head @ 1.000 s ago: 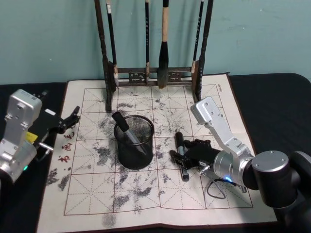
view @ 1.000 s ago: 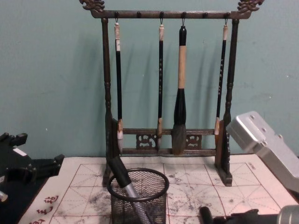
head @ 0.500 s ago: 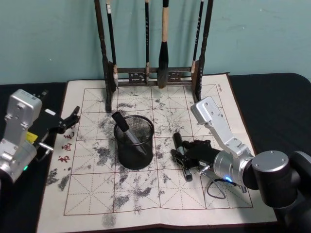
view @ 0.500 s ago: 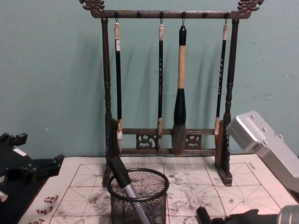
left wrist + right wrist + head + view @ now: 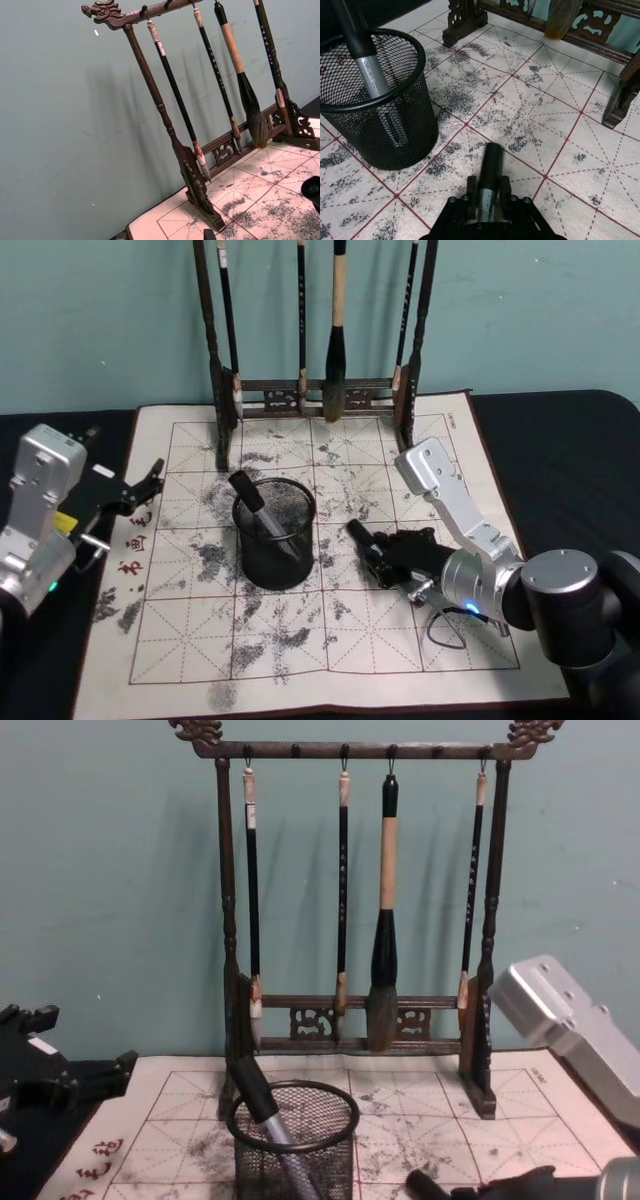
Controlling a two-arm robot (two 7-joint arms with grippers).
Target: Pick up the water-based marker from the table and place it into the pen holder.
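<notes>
One water-based marker (image 5: 491, 160), judged light, rigid and slick, was clenched mid-barrel by the right pincer (image 5: 488, 196) at 3 o'clock of the pen holder (image 5: 285, 562); the left pincer (image 5: 145, 488) sat released at 9 o'clock.

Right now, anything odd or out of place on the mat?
Nothing damaged or spilled. The mat carries grey ink blotches, but they look like old stains. A marker leans in the holder; the right gripper grips a second marker beside it. Left gripper parked at the mat's left edge.
</notes>
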